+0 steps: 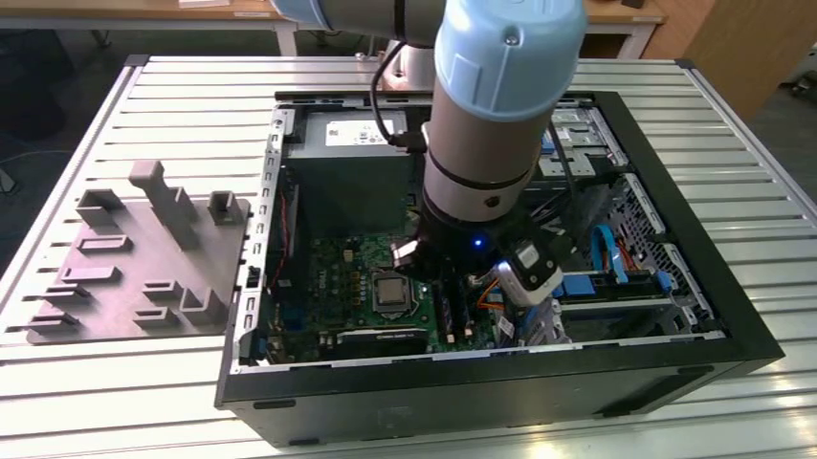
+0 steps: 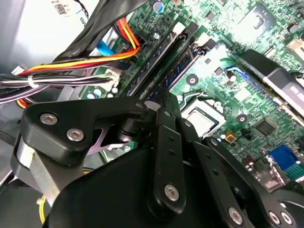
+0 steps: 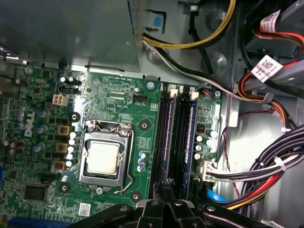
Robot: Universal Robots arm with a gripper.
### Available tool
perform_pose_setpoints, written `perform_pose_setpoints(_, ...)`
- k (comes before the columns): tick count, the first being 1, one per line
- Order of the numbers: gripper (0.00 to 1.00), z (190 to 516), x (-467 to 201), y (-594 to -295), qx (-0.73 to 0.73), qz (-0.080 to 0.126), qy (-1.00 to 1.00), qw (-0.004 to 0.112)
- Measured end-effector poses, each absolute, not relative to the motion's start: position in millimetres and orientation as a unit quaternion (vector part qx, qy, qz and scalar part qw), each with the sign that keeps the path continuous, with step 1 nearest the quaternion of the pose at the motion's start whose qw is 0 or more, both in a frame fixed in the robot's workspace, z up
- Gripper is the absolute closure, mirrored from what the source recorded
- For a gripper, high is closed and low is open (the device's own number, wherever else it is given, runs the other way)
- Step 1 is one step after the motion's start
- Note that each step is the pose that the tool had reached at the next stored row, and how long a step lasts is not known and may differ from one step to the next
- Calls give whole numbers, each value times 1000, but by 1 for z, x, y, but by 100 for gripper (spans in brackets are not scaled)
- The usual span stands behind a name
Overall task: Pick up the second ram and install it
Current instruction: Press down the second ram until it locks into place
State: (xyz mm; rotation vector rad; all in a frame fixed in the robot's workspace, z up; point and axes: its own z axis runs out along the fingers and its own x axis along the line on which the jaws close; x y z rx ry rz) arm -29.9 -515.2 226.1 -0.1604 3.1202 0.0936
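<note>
The green motherboard (image 3: 118,102) lies inside the open black computer case (image 1: 511,382). Two dark blue-black rams stand edge-up in its long black sockets, side by side, in both wrist views. My gripper (image 3: 167,186) hovers right over the end of one ram (image 3: 165,137), either touching it or just above it. This ram (image 2: 159,57) runs away from the gripper's black linkage (image 2: 164,142). The other stick (image 3: 192,137) sits two sockets over, toward the cables. In the exterior view my gripper (image 1: 441,277) reaches down into the case beside the processor socket (image 1: 389,292).
The grey power supply (image 1: 344,134) fills the case's far end. Bundles of black, red, orange and yellow cables (image 3: 266,171) crowd the side of the sockets. The silver processor socket (image 3: 102,159) lies on the other side. A grey parts fixture (image 1: 141,258) stands on the table at the exterior view's left.
</note>
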Motion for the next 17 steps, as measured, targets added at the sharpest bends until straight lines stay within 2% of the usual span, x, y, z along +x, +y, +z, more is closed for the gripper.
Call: perform_pose_setpoints(17,90,222,-30,-523,-47,30,998,8)
